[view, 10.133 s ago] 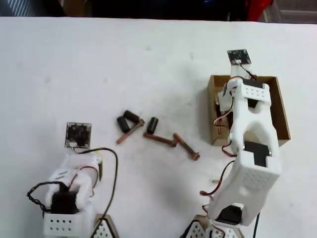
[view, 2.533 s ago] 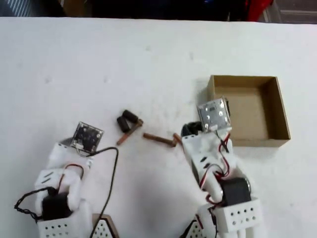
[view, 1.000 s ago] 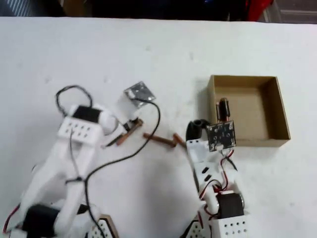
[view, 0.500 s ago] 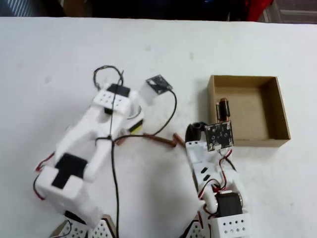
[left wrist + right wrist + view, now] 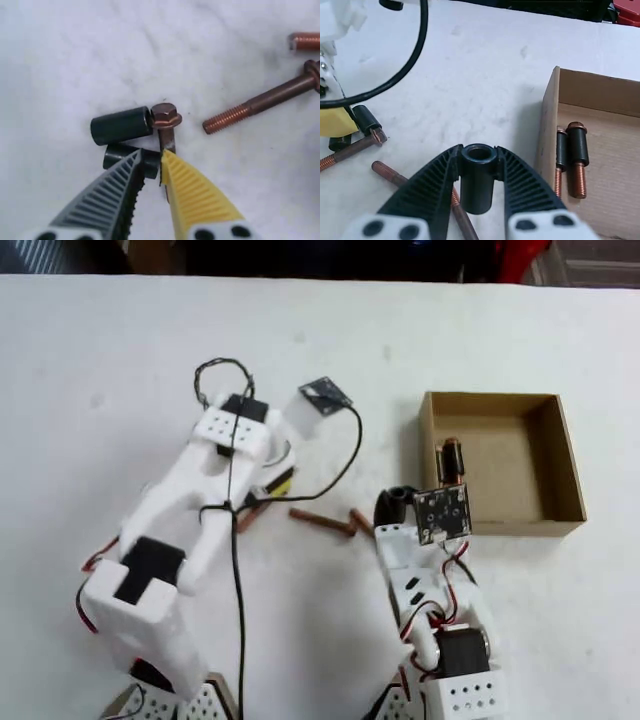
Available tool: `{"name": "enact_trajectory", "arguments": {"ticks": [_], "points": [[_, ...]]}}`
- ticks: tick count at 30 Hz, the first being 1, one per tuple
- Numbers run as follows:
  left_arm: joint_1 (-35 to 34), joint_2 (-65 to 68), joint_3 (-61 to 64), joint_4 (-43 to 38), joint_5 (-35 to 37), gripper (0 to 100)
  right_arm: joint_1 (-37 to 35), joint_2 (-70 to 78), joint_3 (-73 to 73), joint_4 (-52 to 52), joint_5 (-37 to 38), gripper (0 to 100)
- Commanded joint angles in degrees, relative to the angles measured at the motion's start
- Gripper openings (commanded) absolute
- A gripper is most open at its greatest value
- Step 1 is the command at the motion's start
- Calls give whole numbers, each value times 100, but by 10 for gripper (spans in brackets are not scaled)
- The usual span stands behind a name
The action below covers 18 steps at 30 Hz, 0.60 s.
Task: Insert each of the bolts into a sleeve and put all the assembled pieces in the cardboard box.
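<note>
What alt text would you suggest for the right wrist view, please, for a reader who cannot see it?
The right claw holds a black sleeve upright over the white table. Loose copper bolts lie on the table near it, and an open cardboard box beside it holds sleeved bolts.

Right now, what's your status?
Right end effector shut on a sleeve beside the cardboard box. Left end effector over a bolt and two sleeves. Two loose bolts lie between the arms.
</note>
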<state>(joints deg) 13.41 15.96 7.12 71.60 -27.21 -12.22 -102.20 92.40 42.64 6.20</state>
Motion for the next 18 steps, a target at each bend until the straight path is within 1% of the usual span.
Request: {"name": "enact_trajectory", "arguments": {"ticks": [1, 4, 8, 16, 18], "points": [[57, -40, -220, 26, 35, 95, 22, -92, -53, -119, 62, 18], [66, -40, -229, 26, 35, 97, 22, -92, -53, -119, 62, 18], [84, -31, -202, 26, 70, 152, 22, -92, -53, -119, 62, 18], [66, 145, -246, 18, 79, 143, 57, -92, -53, -119, 62, 18], [57, 347, -246, -141, 79, 143, 57, -92, -53, -119, 62, 18]]}}
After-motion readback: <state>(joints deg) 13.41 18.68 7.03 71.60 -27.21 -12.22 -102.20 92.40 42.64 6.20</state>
